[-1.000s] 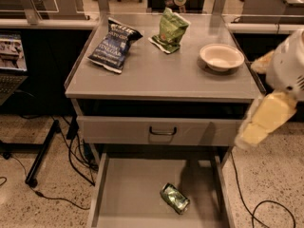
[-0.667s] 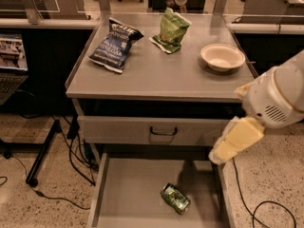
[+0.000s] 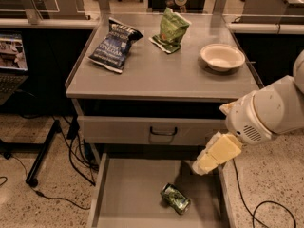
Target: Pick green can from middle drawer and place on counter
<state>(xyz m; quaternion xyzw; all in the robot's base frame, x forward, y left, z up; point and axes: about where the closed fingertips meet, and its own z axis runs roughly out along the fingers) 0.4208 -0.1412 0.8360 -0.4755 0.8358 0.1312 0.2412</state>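
The green can (image 3: pixel 175 198) lies on its side on the floor of the open middle drawer (image 3: pixel 128 194), right of centre and near the front. My gripper (image 3: pixel 203 164) is at the end of the cream-coloured arm, coming in from the right. It hangs above the drawer's back right corner, up and to the right of the can and apart from it. The counter (image 3: pixel 161 70) is the grey top of the cabinet above.
On the counter lie a dark blue chip bag (image 3: pixel 114 44) at the left, a green snack bag (image 3: pixel 170 30) at the back and a white bowl (image 3: pixel 222 57) at the right. A shut drawer front with a dark handle (image 3: pixel 163 131) sits above the open drawer. Cables run over the floor.
My arm has come down and to the left, from beside the cabinet's right edge to over the drawer's back right corner. The can has not moved.
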